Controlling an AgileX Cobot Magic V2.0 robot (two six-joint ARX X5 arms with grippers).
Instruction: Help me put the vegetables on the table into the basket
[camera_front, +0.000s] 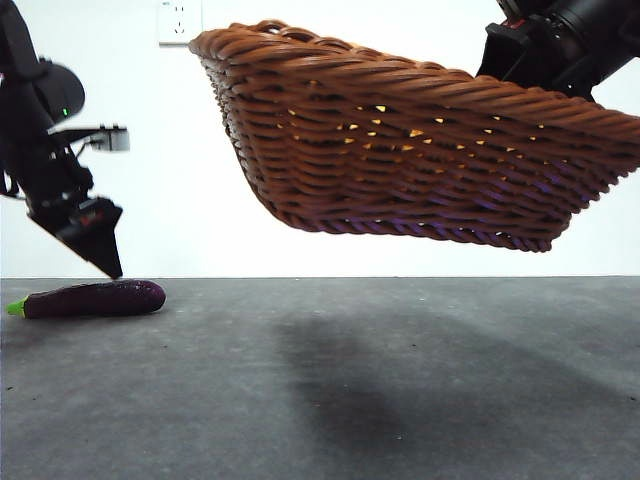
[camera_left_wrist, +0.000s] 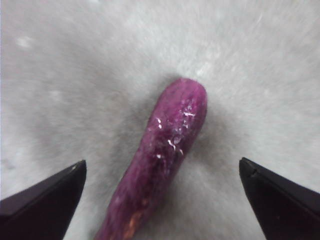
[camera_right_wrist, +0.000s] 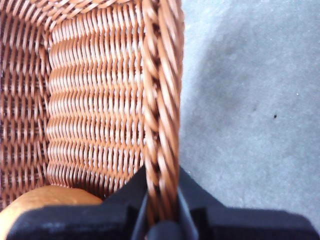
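The purple eggplant (camera_front: 90, 298) with its green stem lies on the dark grey table (camera_front: 400, 400) at the far left. My left gripper (camera_front: 108, 266) hangs just above it, open; in the left wrist view the eggplant (camera_left_wrist: 167, 155) lies between the spread jaws of that gripper (camera_left_wrist: 162, 192). My right gripper (camera_right_wrist: 162, 200) is shut on the braided rim of the wicker basket (camera_right_wrist: 95, 100) and holds the basket (camera_front: 420, 140) tilted in the air above the table. An orange-brown potato (camera_right_wrist: 45, 205) lies inside the basket. The corn is not visible.
A white wall with a socket (camera_front: 180, 20) stands behind the table. The basket casts a shadow (camera_front: 420, 370) on the table's middle.
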